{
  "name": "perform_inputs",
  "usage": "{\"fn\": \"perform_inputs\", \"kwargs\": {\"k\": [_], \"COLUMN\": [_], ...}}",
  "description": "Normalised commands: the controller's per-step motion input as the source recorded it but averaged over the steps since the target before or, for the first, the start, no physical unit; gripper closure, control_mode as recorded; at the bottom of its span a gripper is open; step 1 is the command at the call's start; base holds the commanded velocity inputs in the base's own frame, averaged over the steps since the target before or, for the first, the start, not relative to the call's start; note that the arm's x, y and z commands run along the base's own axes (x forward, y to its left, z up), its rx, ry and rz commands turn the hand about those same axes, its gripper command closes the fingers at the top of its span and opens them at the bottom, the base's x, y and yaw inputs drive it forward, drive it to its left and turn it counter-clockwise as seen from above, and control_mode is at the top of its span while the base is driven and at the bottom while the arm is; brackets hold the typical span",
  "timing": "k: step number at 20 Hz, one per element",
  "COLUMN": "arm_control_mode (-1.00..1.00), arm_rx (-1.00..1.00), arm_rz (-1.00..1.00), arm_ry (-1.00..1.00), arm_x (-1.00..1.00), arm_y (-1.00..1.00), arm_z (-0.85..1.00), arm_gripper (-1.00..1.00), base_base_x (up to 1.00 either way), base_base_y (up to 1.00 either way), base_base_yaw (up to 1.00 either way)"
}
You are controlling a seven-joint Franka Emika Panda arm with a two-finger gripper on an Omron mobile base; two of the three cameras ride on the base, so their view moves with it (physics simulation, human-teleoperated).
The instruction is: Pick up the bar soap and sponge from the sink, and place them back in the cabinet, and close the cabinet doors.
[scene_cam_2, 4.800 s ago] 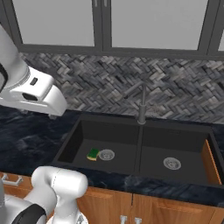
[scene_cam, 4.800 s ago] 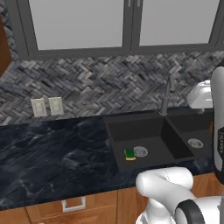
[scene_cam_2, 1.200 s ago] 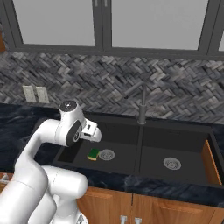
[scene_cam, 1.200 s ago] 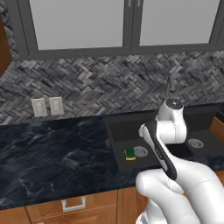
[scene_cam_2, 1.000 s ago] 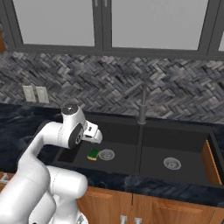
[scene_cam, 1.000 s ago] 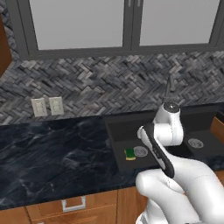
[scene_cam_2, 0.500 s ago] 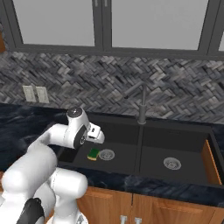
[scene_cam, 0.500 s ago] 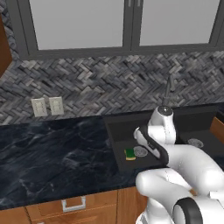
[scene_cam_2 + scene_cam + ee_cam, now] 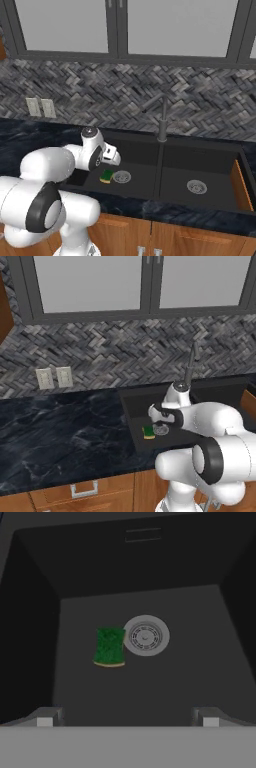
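A: Where are we? Nearest first

B: Our gripper (image 9: 127, 714) hangs over the left basin of the sink (image 9: 150, 187), jaws spread wide, nothing between them. In the hand view the two fingertips (image 9: 46, 717) sit far apart at the bottom, bare basin floor between them

A: Sponge?

B: The sponge (image 9: 109, 646) lies flat on the basin floor, green side up, thin yellow edge showing on its near side. It sits just beside the drain (image 9: 145, 635), edge touching or nearly so, we can't tell which. In the base views it's at (image 9: 148, 432) and (image 9: 106, 176)

A: Room around it?

B: Open floor on the sponge's near side and on the side away from the drain. Basin walls stand well apart from it all round. The faucet (image 9: 162, 120) rises behind the divider, off to the right of our hand

A: Anything we can't make out?

B: In the left base view our own arm covers much of the basin and cuts off the right one. The right basin with its drain (image 9: 196, 187) shows in the right base view. Farthest back: frosted-glass cabinets (image 9: 145, 283) over the tile wall, cut off by the frame top
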Motion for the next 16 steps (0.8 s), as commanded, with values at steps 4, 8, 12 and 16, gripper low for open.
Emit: {"fn": "perform_inputs", "kwargs": {"k": [4,8,12,16], "arm_control_mode": [-1.0,-1.0,-1.0,-1.0], "arm_rx": [0.0,0.0,0.0,0.0], "arm_rz": [0.0,0.0,0.0,0.0], "arm_ry": [0.0,0.0,0.0,0.0], "arm_x": [0.32,0.32,0.32,0.29], "arm_y": [0.06,0.05,0.03,0.01], "arm_z": [-0.38,-0.36,-0.36,-0.35], "arm_gripper": [-1.0,-1.0,-1.0,-1.0], "base_base_x": [0.0,0.0,0.0,0.0], "base_base_y": [0.0,0.0,0.0,0.0], "base_base_yaw": [0.0,0.0,0.0,0.0]}}
